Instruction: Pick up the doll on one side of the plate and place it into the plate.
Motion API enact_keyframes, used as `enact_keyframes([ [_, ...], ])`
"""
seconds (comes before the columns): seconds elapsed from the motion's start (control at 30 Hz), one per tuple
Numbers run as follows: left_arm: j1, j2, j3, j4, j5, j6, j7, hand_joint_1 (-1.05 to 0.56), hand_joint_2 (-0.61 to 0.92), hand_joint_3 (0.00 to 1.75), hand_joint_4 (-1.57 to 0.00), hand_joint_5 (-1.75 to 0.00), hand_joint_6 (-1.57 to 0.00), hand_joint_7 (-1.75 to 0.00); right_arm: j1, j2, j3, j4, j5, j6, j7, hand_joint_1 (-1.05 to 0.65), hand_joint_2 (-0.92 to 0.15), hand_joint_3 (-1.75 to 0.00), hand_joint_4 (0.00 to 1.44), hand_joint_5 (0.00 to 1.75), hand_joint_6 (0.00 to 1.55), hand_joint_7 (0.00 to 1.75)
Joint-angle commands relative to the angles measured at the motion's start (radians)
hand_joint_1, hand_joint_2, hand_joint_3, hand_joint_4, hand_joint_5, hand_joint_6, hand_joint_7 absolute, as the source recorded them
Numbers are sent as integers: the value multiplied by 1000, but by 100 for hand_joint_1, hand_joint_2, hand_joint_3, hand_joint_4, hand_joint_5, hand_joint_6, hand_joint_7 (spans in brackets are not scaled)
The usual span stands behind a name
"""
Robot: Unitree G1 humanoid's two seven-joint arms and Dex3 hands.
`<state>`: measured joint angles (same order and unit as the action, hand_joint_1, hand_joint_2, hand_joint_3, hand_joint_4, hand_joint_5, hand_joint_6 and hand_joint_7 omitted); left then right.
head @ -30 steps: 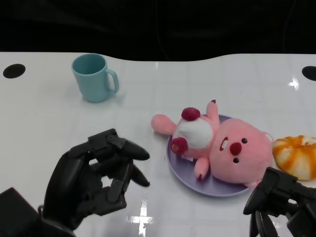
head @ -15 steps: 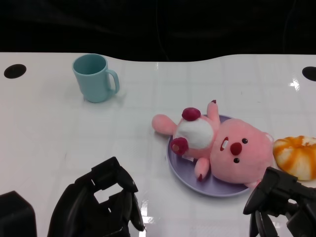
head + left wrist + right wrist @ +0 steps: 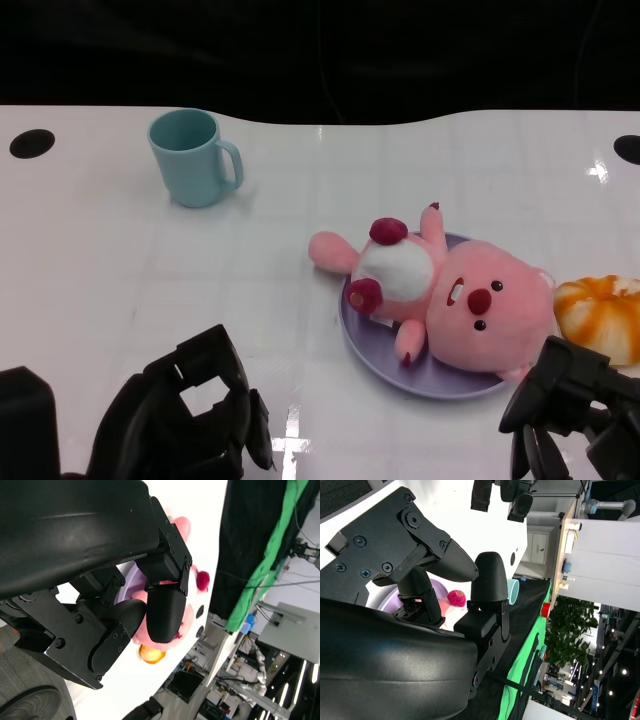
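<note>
— Where is the doll?

— The pink doll (image 3: 455, 305) lies on its back in the purple plate (image 3: 372, 348), its head toward my right side, one leg and an arm reaching over the plate's far-left rim onto the white surface (image 3: 120, 260). Nothing of mine touches it.

— And your hands?

— My left robot hand (image 3: 185, 425) sits low at the near edge of the surface, well apart from the plate. Its fingers (image 3: 162, 605) are curled in and grasp nothing. My right robot hand (image 3: 570, 410) is at the near right, just beside the plate's near-right rim. Its fingers (image 3: 487, 582) hang bent and loosely apart, with nothing in them.

— What else is there?

— A teal mug (image 3: 192, 157) stands upright at the far left, handle pointing right. An orange-and-white bun-like toy (image 3: 600, 315) lies just beside the plate on the right, close to the doll's head; whether they touch I cannot tell.
</note>
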<state>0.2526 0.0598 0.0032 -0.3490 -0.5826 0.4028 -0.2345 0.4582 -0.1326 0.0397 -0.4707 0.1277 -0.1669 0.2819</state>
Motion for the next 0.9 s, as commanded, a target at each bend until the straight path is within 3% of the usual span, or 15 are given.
enact_keyframes([
  [0.03, -12, 3, 18, 10, -14, 17, -9, -12, 35, 154, -99, -175, -81, -173, 3, -14, -11, -4, 11, 3, 1, -17, -42, -144, 70, 175, 59, 153],
  [0.9, -45, 25, 36, 45, -4, 68, -45, -14, 32, 159, -101, -175, -82, -170, 5, -16, -11, 3, 1, -17, 0, -16, -41, -145, 71, 175, 60, 154],
])
